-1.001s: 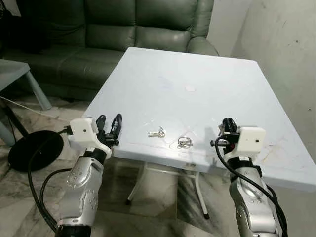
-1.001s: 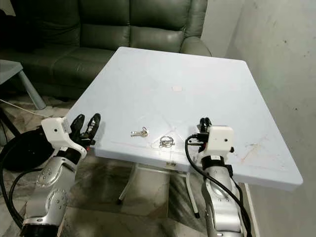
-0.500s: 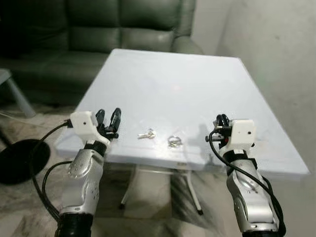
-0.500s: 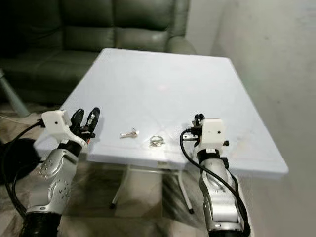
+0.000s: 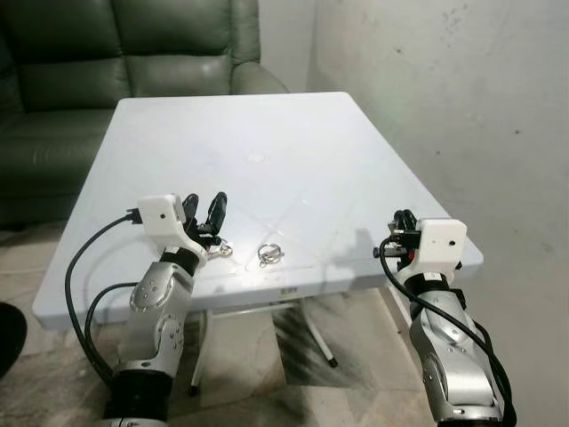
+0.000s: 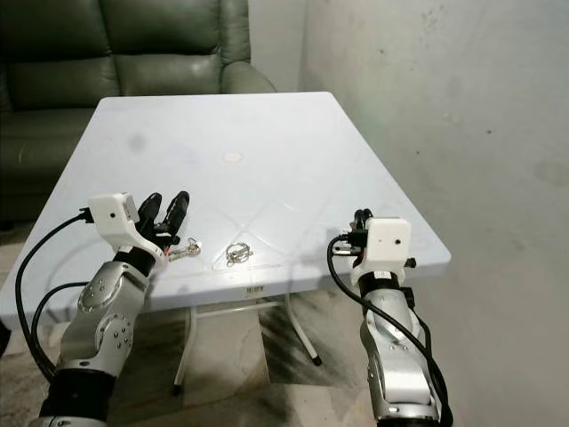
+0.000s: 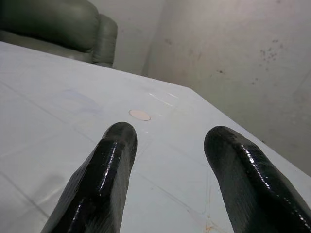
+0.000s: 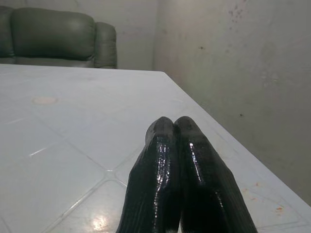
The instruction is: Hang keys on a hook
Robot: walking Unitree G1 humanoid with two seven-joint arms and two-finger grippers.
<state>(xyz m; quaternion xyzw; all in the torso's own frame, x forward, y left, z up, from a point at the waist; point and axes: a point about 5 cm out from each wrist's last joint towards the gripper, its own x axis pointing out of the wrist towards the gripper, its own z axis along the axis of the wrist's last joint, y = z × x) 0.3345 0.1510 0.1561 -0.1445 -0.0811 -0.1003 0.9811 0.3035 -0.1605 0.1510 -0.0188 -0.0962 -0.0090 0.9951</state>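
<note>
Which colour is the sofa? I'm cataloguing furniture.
Dark green leather sofa, clearest in the right eye view.

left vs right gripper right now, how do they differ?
The left gripper has its jaws open; the right gripper has its jaws shut, fingers pressed together. The left one hangs over the white table right beside the keys; the right one sits at the table's near right edge, away from the keys and the ring. Neither holds anything.

Shiny metal keys (image 6: 184, 252); smooth white plastic table (image 5: 293, 133); glossy black claw fingers (image 7: 102, 187).
</note>
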